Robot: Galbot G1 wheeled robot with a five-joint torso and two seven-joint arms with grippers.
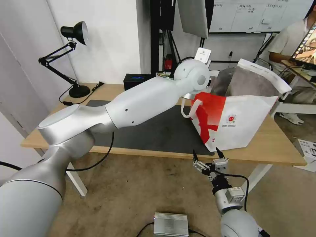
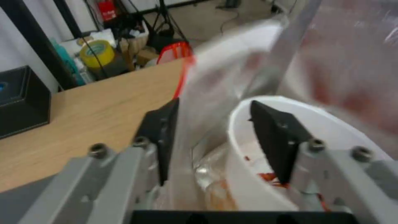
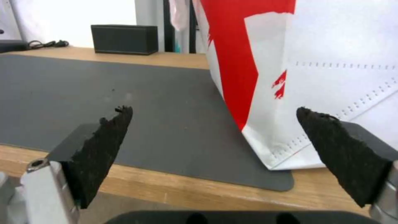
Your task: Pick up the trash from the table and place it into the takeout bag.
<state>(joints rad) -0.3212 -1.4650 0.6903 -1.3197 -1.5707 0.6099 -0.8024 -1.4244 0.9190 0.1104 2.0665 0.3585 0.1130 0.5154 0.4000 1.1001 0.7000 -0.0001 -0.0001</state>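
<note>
- The left gripper (image 2: 211,137) hangs at the mouth of the takeout bag (image 1: 243,121), right of centre in the head view; its fingers (image 2: 275,140) are spread, one outside and one inside the wall of the white bowl (image 2: 248,174), not visibly pinching it.
- The bowl, with red scraps, is still up near the mouth of the bag, beside a clear plastic piece (image 2: 215,183).
- Judged step: releasing the bowl into the bag. Next calls for lifting the arm straight out without snagging the rim.
- The right gripper (image 1: 209,160) waits at lower centre, below the table (image 1: 279,148) edge, fingers wide and empty.
- The dark mat (image 3: 124,93) looks bare.
</note>
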